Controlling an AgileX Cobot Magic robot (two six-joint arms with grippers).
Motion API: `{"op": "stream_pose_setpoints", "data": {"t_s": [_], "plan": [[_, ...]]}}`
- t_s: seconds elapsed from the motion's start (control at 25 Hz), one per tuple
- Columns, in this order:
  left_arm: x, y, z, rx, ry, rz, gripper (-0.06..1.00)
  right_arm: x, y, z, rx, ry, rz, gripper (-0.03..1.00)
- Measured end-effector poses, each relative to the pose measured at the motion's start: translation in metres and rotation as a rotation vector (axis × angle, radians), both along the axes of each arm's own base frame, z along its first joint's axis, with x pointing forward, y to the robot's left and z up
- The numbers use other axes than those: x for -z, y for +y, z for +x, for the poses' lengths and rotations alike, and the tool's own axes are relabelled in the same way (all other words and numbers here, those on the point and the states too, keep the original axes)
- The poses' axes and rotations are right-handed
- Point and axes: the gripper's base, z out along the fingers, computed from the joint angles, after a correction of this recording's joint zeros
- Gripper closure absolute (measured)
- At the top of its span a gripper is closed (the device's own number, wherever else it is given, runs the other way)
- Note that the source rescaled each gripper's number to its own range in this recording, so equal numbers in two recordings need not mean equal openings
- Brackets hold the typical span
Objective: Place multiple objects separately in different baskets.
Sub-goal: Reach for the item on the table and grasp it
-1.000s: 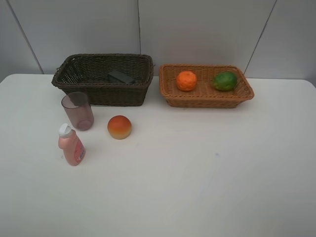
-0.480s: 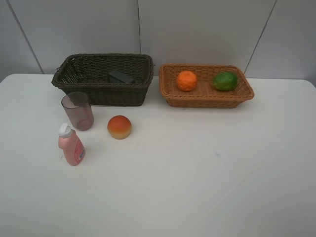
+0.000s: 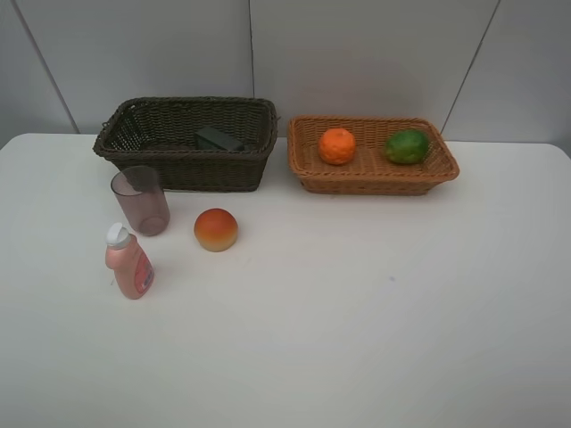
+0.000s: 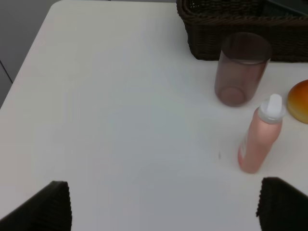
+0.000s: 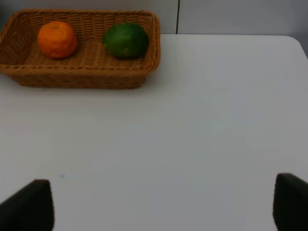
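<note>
The dark brown basket (image 3: 178, 169) at the back left holds the dark box-like block. The tan basket (image 3: 366, 183) to its right holds the orange (image 3: 337, 145) and the green fruit (image 3: 407, 146). The purplish cup (image 3: 140, 200), the peach-like fruit (image 3: 216, 229) and the pink bottle (image 3: 130, 263) stand on the table in front of the dark basket. My left gripper (image 4: 163, 207) is open and empty, short of the pink bottle (image 4: 260, 137) and cup (image 4: 239, 70). My right gripper (image 5: 163, 207) is open and empty, well short of the tan basket (image 5: 82, 77).
The white table (image 3: 375, 312) ends at a grey panelled wall behind the baskets. Its left edge shows in the left wrist view (image 4: 29, 62). Neither arm shows in the high view.
</note>
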Motion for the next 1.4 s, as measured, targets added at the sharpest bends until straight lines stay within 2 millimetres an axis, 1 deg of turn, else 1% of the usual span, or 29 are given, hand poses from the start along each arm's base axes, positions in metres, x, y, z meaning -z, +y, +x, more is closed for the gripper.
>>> {"op": "stream_pose_setpoints", "data": {"t_s": [1.4], "plan": [[0.0,0.0,0.0,0.0,0.0,0.0,-0.06,0.0001,0.0,-0.0015,0.0,-0.009,0.0,-0.03]]}}
